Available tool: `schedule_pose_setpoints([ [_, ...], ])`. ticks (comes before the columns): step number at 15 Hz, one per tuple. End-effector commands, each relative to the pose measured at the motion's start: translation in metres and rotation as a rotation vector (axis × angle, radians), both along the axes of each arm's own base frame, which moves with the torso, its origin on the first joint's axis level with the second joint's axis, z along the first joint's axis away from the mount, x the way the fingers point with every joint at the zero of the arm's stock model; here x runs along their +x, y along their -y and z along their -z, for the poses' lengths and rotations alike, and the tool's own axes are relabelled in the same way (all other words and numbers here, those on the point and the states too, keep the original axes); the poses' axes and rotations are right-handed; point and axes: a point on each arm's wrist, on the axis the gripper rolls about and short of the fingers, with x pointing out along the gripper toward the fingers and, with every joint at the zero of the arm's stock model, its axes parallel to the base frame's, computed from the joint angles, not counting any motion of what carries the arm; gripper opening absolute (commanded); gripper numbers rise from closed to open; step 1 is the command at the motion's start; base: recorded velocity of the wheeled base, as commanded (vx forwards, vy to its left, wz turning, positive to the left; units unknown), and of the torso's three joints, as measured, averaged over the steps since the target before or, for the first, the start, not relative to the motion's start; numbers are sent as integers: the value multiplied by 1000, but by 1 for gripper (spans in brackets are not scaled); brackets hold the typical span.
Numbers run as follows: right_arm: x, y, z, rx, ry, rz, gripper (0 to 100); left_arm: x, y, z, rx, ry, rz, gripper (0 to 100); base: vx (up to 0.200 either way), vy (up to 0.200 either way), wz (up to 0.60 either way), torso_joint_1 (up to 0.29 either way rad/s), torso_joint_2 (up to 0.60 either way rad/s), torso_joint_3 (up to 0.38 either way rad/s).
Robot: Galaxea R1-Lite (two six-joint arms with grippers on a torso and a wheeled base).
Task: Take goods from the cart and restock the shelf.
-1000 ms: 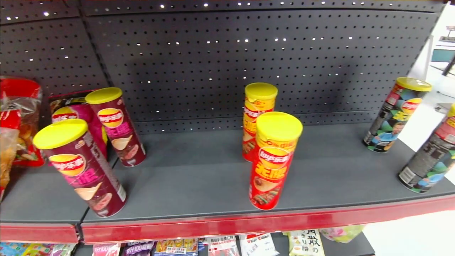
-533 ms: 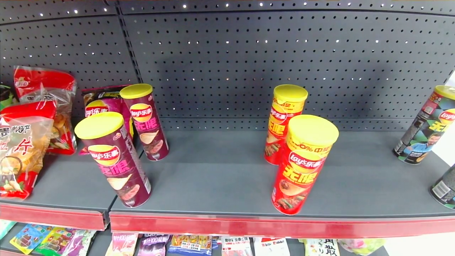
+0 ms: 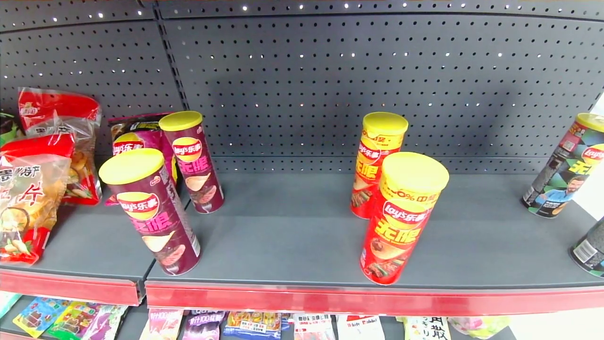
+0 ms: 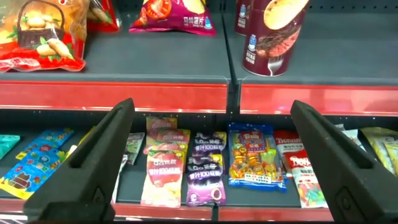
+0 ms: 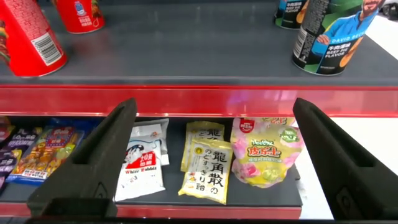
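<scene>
While left gripper (image 4: 211, 106) and right gripper (image 5: 214, 102) gape wide, empty, before the shelf (image 3: 292, 245) edge, its chip canisters (image 3: 401, 222) look light, stiff, slick: best gripped mid-body.

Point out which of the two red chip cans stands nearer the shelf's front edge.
The front red can, its base almost at the shelf's red lip. The other red can stands right behind it, toward the pegboard back.
</scene>
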Motion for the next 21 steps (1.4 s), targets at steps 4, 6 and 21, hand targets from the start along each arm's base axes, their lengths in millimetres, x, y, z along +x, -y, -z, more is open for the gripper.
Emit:
schedule_pose_setpoints([
  [4, 0, 0, 0, 3, 0, 0, 100, 0, 0, -1, -2, 5, 0, 100, 0, 0, 0, 0, 0, 0],
  [6, 0, 0, 0, 3, 0, 0, 100, 0, 0, -1, 0, 5, 0, 100, 0, 0, 0, 0, 0, 0],
  [21, 0, 0, 0, -3, 0, -2, 100, 0, 0, 0, -2, 2, 0, 100, 0, 0, 0, 0, 0, 0],
])
